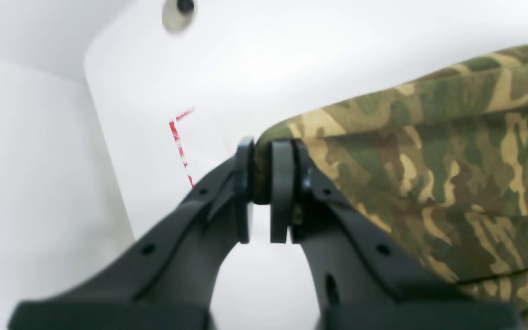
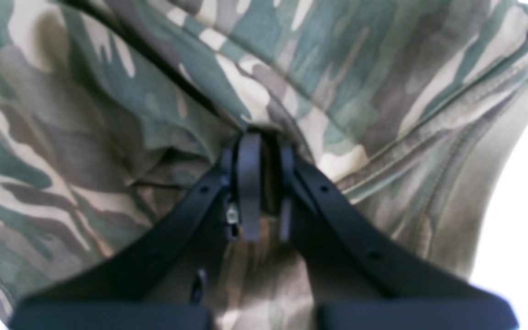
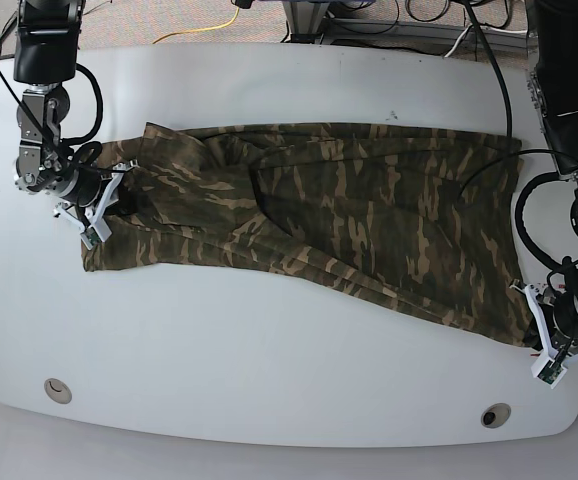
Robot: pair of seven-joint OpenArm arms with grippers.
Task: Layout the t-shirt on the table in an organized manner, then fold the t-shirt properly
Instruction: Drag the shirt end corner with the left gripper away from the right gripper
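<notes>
Left gripper (image 1: 262,170) clamped on a folded corner of the t-shirt (image 1: 452,151), pads pressed against a thin roll of camouflage cloth, centre of the left wrist view; same gripper (image 3: 539,335) at lower right of the base view, on the shirt's lower right corner. Right gripper (image 2: 260,183) pinched into a bunched fold of the shirt (image 2: 108,114), jaws nearly closed on cloth, centre of the right wrist view; same gripper (image 3: 109,205) at left of the base view, at the shirt's left end.

Shirt (image 3: 319,215) spread across the middle of the table (image 3: 269,370), long axis left to right, wrinkled, lower edge slanting down toward the right; left end bunched near a sleeve; a dark crease across the centre left.

Red tape corner (image 1: 179,137) on the white top left of the left gripper in the left wrist view, apart from the cloth; grommet hole (image 1: 179,11) at top of that frame, blurred. Two grommets in the base view, lower left (image 3: 57,390) and lower right (image 3: 495,414), both clear of the shirt. Cables (image 3: 489,60) trailing along the right arm at upper right.
</notes>
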